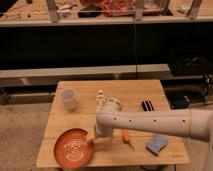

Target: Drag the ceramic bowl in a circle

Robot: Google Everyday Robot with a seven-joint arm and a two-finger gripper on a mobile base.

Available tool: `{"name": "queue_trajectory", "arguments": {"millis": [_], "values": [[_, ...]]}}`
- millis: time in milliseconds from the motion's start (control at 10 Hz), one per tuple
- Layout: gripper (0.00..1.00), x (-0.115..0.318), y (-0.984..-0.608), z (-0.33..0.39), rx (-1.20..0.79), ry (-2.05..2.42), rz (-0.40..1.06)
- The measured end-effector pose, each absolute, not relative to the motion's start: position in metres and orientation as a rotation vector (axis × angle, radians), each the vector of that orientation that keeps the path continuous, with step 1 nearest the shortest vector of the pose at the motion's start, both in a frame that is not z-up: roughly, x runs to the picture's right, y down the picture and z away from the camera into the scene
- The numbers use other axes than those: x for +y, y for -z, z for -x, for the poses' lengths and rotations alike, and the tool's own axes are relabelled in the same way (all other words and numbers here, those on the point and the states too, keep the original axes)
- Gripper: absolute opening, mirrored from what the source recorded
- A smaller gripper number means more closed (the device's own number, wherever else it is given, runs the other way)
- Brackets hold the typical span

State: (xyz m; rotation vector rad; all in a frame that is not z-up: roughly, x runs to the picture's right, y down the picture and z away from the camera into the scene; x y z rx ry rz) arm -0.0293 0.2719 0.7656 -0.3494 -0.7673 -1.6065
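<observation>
The ceramic bowl (73, 148), a wide shallow orange-red dish with pale rings inside, sits at the front left corner of the wooden table (135, 92). My white arm reaches in from the right. The gripper (92, 140) is low at the bowl's right rim, touching it or very close, and it stands open. The arm's wrist hides the exact contact point.
A translucent plastic cup (68, 98) stands at the back left. A small white bottle (100, 95) is at mid-table, a black object (147, 106) to the right, and an orange stick-like item (126, 136) and a blue sponge (157, 144) lie near the front right. Shelving runs behind the table.
</observation>
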Motion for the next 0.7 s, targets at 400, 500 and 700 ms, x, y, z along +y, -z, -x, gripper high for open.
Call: {"name": "queue_trajectory", "arguments": {"millis": [400, 500, 700], "values": [[0.80, 0.2722, -0.7672, 0.0315, -0.775, 1.630, 0.345], [0.80, 0.2723, -0.7679, 0.0317, -0.776, 1.637, 0.343], [0.80, 0.2726, -0.7688, 0.0308, -0.778, 1.644, 0.342]]}}
